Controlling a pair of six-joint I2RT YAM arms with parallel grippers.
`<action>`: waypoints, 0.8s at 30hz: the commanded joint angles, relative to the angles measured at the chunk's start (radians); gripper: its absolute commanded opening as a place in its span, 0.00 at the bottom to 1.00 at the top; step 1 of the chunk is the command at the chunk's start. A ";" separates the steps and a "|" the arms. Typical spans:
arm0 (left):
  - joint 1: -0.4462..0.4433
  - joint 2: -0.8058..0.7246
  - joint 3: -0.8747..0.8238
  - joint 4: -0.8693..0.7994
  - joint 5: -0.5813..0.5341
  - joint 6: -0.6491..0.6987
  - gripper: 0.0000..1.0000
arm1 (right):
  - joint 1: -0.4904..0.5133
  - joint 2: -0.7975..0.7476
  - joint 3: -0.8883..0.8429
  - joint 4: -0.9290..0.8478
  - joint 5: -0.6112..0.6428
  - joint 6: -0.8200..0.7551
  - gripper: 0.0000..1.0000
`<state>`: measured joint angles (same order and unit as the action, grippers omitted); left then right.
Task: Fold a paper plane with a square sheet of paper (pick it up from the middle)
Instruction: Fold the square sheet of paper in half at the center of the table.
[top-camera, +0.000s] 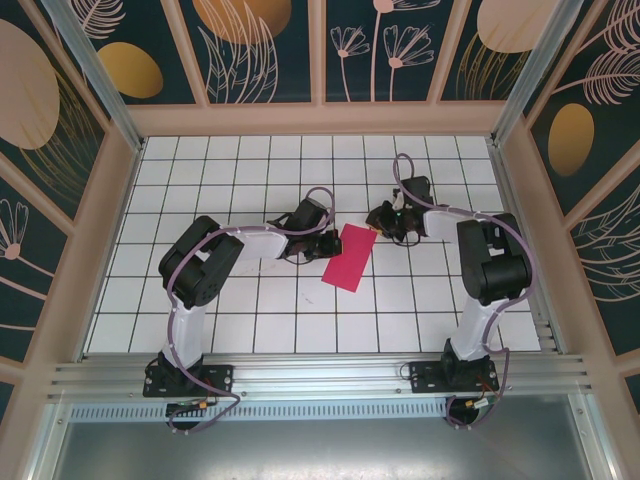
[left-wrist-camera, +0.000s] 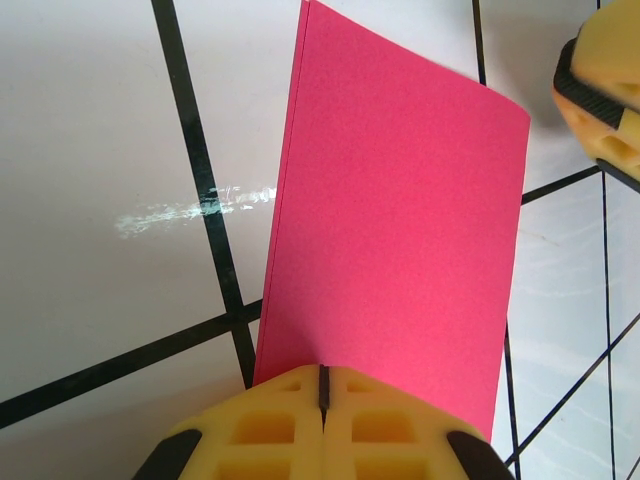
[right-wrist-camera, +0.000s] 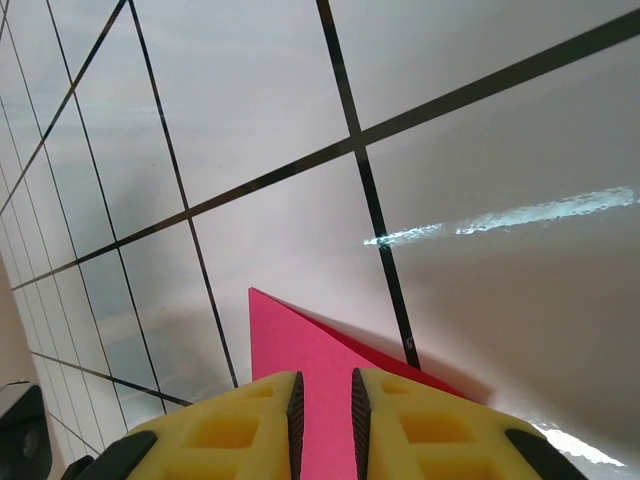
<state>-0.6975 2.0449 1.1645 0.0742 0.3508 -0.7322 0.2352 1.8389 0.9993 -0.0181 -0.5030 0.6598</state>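
- The left gripper (left-wrist-camera: 322, 400), fingers pressed together with no gap, sits near the left long edge of the square sheet of paper (left-wrist-camera: 400, 220). The sheet lies doubled into a magenta rectangle that runs straight ahead of the fingertips on the white tiled table (left-wrist-camera: 90, 130).
- Two layers show along the sheet's long edge to this gripper's left. Whether that side is the fold or the open side cannot be told.
- The right gripper (right-wrist-camera: 322, 400) is at the sheet's far right corner, fingers narrowly parted with pink showing in the gap. A pointed corner pokes out just ahead of them, but it is unclear whether the fingers bear on the paper.
- The step in hand looks like setting the first centre crease. To do it well, the closed left fingers should pin the paper without dragging it, while the right gripper holds both layers' edges matched.
- A second layer peeks out to the right of that corner, suggesting a slight offset. Any skew here would likely carry into the plane's nose folds.
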 joint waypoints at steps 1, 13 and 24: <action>-0.005 0.052 -0.032 -0.132 -0.036 0.023 0.02 | -0.012 0.006 -0.021 0.014 -0.013 -0.008 0.23; -0.005 0.045 -0.037 -0.131 -0.038 0.022 0.02 | -0.028 0.045 -0.036 0.004 0.016 -0.024 0.22; -0.005 0.046 -0.034 -0.129 -0.035 0.023 0.02 | -0.014 -0.054 -0.125 0.097 -0.102 0.000 0.24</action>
<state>-0.6975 2.0449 1.1641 0.0742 0.3508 -0.7322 0.2161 1.7866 0.9150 0.0467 -0.5774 0.6601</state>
